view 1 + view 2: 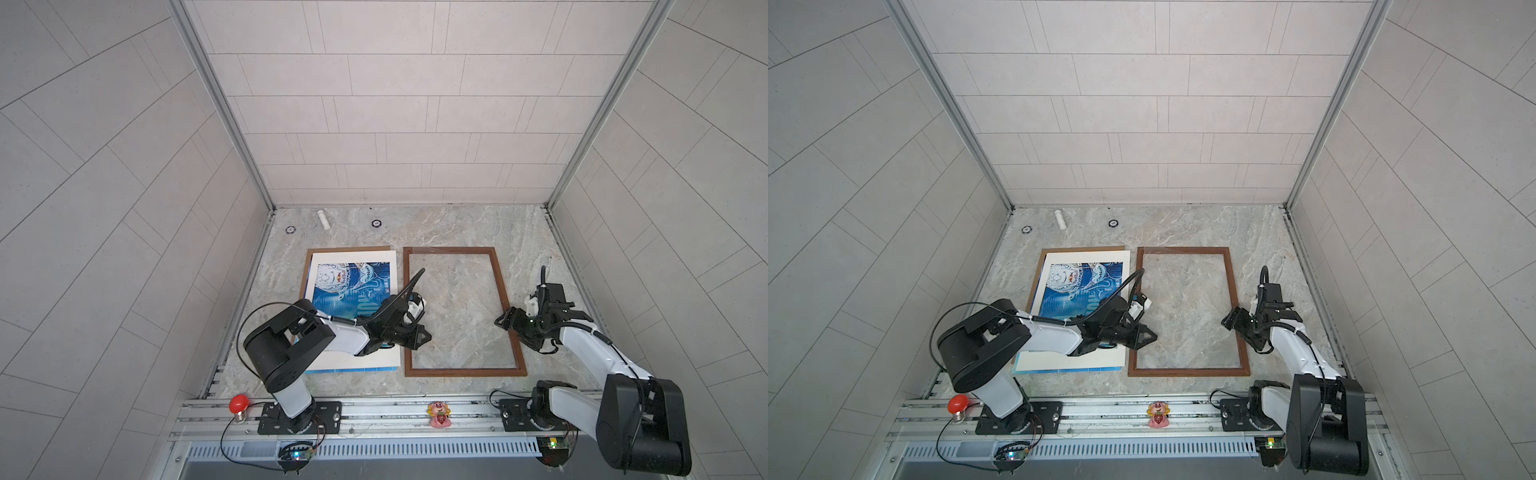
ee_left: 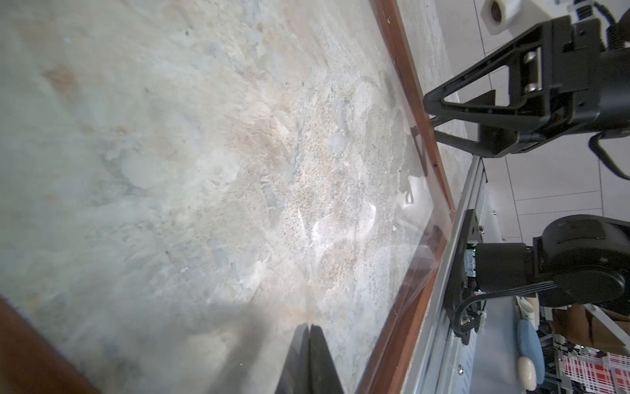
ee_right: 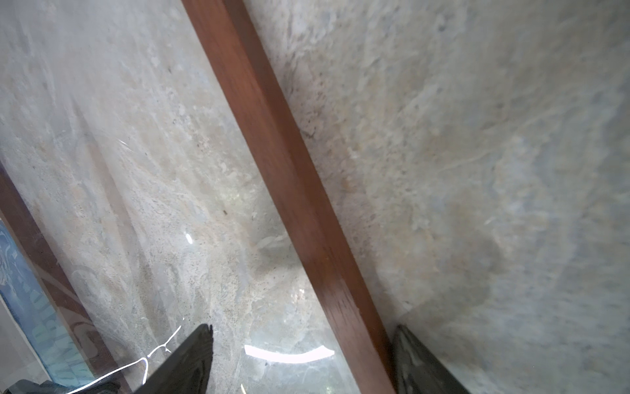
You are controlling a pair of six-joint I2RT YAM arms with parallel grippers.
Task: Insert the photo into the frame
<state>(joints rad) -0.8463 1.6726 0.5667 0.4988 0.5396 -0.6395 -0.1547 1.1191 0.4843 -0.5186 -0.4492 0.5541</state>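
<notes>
The photo (image 1: 353, 286) (image 1: 1086, 286), a blue print with a cream border, lies face up on the left of the table, its near part hidden under my left arm. To its right the frame (image 1: 457, 250) (image 1: 1183, 250) lies flat, thin brown wood round a clear pane. My left gripper (image 1: 428, 334) (image 1: 1154, 334) (image 2: 309, 329) is shut and empty, low over the pane just inside the frame's left rail. My right gripper (image 1: 500, 322) (image 1: 1227, 322) (image 3: 303, 336) is open and straddles the frame's right rail (image 3: 272, 136), one finger over the pane and one outside.
A brown backing board (image 1: 308, 266) shows under the photo's left edge. A white tube (image 1: 324, 219) and two small round discs (image 1: 289, 229) (image 1: 376, 223) lie by the back wall. A red bulb (image 1: 239, 403) and a pink toy (image 1: 439, 413) sit on the front rail.
</notes>
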